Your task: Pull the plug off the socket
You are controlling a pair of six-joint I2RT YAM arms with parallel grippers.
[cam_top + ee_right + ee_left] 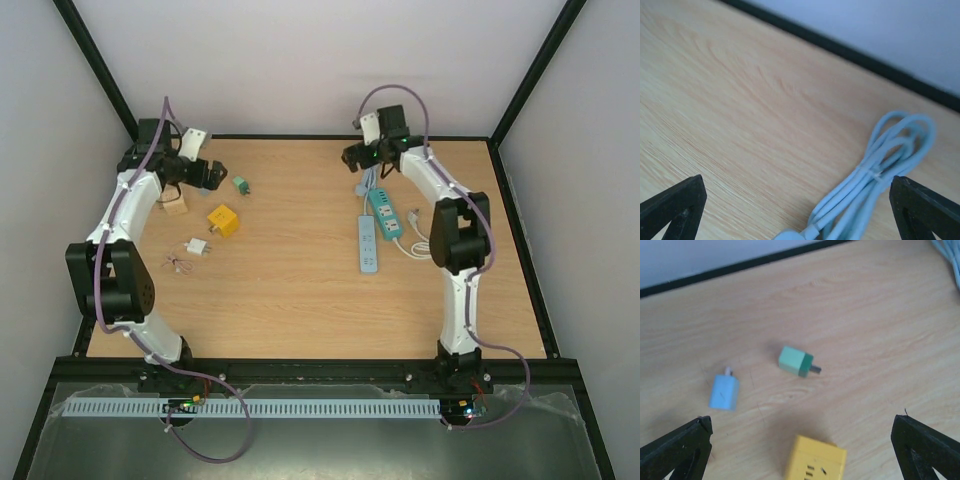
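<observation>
**A:** Left pincer [802,422] hangs released, jaws spread wide, at the upper left of the table [300,300]. The green plug [797,362] lies mid-frame in the wrist view, prong bare. It sits just above the yellow socket block [815,465] and apart from it.

**B:** So that one looks already free, I'd say. And the right pincer [797,182]?

**A:** Released too, and empty, up at the top right over a bundled pale blue cable [880,170].

**B:** Below it lie the teal power strip [385,212] and the pale blue power strip [368,243]. Whether anything is plugged into them, I can't tell from above.

**A:** If something is, here's the danger. Pull without pinning the strip and the whole strip lifts or drags.

**B:** And that bundle lies right between its fingers [675,207], so a descent there could snag it.

**A:** There's clutter on the left. A blue adapter [724,391] sits left of the plug, with a white adapter [197,246] and a wooden block [176,203] near the arm. Wide jaws coming down could send any of them skidding.
</observation>
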